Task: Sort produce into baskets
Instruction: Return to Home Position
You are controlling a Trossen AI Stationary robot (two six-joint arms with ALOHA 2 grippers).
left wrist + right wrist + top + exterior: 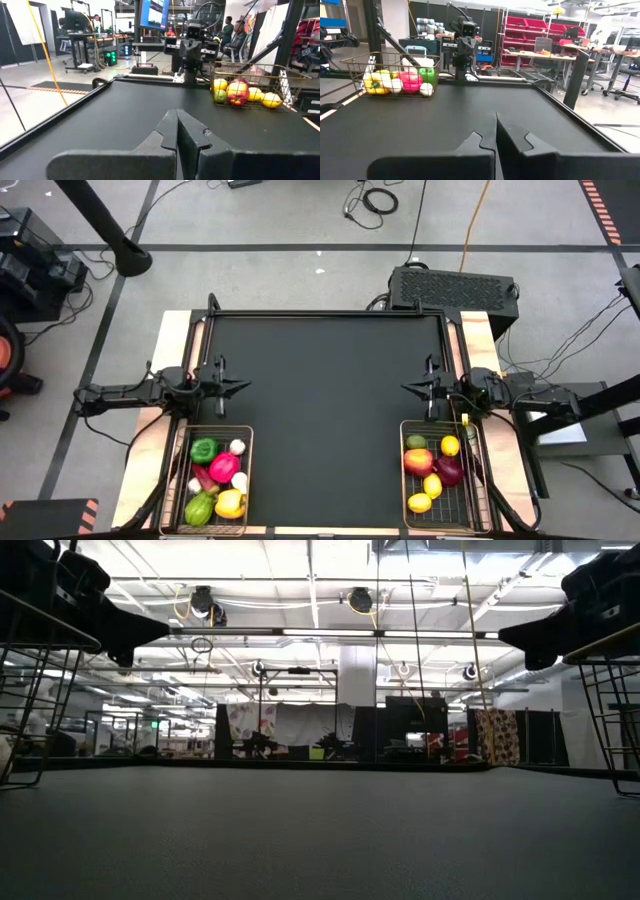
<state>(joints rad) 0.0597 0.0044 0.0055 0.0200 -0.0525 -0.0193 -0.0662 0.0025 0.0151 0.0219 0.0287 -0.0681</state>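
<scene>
a: where did all the toy food go?
b: it is in the two baskets. the left basket (250, 480) has a green pepper (203, 449), a pink pepper (224, 467), a yellow pepper (230, 502) and white garlic (237, 446). the right basket (403, 480) has a red apple (418, 461) and yellow lemons (432, 485). i see nothing loose on the black table (330, 380).
a: and the robot's hands?
b: the left gripper (238, 387) hangs over the table just past the left basket. the right gripper (410, 388) hangs just past the right basket. each one has its two fingers pressed together, with nothing between them.
a: so the job looks done?
b: i think so. the arms are already at rest.
a: what could go wrong?
b: not much. but each arm sits very near its basket. if an arm dips or swings, it could bump the wire rim. then the basket could slide or tip, and round things like the lemons could roll out. both baskets also sit close to the table's front edge, so a hard push might knock one off.
</scene>
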